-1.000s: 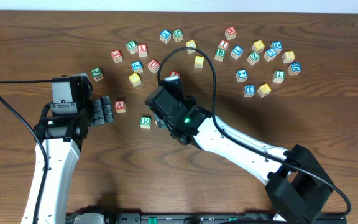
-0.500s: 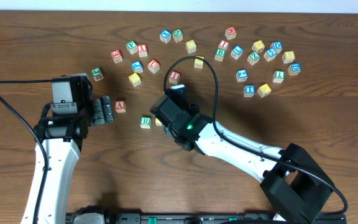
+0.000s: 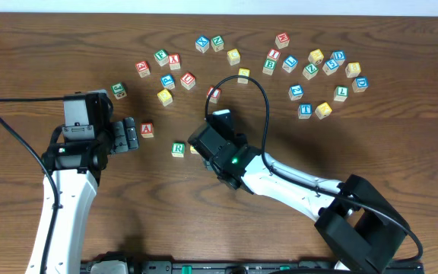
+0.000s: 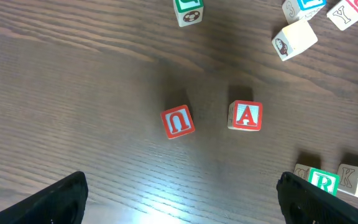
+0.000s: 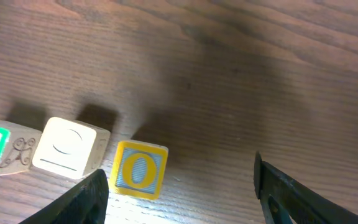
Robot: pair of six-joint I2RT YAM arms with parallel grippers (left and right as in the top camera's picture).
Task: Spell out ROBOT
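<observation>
Grippers both stand released, gripping nothing. Mid-table, the right gripper (image 5: pixel 179 178) straddles the yellow O cube (image 5: pixel 140 169), which sits beside a pale cube (image 5: pixel 67 148) and the green R cube (image 3: pixel 178 149). The left gripper (image 4: pixel 182 185) faces the red A cube (image 4: pixel 246 116). The green B cube (image 3: pixel 270 66) and the blue T cube (image 3: pixel 305 109) lie towards the table's far edge.

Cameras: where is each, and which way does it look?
Overhead: above the table, looking straight down; left arm, right arm show.
Left wrist: on left arm, faces down at the A cube; left gripper in bottom corners.
Right wrist: on right arm, faces down at the O cube; right gripper in bottom corners.
Shared: overhead and left wrist both show the A cube.
</observation>
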